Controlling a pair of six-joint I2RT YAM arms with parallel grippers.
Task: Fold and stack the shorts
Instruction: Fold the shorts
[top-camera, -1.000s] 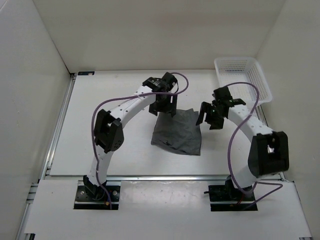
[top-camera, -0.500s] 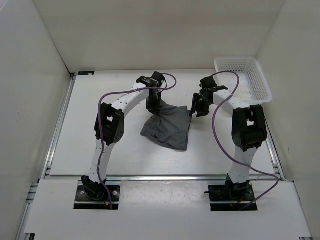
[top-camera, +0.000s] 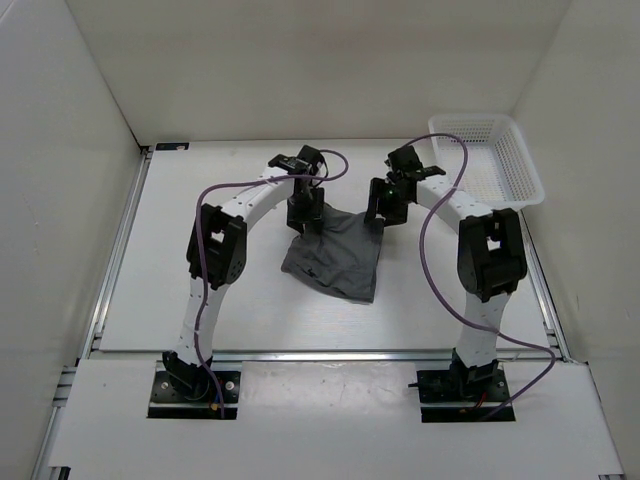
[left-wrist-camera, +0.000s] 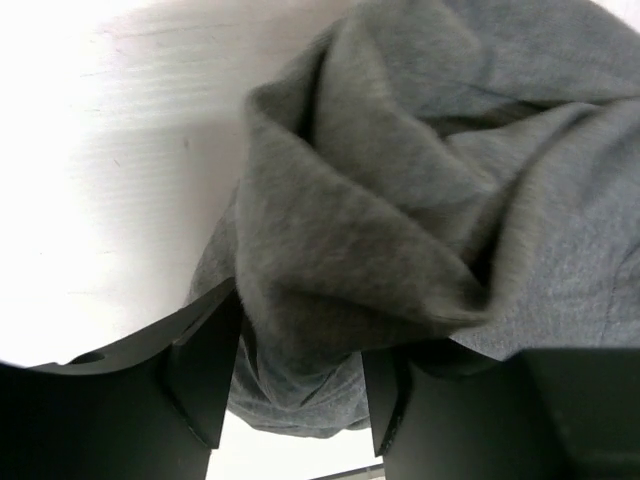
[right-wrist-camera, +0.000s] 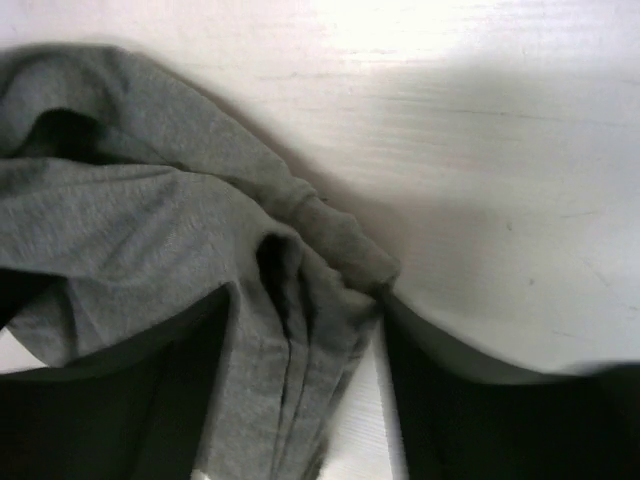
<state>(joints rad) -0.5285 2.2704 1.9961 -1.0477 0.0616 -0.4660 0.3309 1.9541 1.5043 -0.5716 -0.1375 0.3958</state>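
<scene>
Grey cloth fills both wrist views: one pair of shorts (top-camera: 335, 262) lies rumpled on the white table (top-camera: 200, 250), mid-table between my two arms. My left gripper (top-camera: 303, 218) pinches a thick bunch of fabric at the far left corner (the wad packs the gap between the fingers (left-wrist-camera: 205, 370)). My right gripper (top-camera: 378, 215) is closing on the far right corner, with a folded hem between its fingers (right-wrist-camera: 190, 390). One white mesh basket (top-camera: 485, 121) stands apart at the far right.
</scene>
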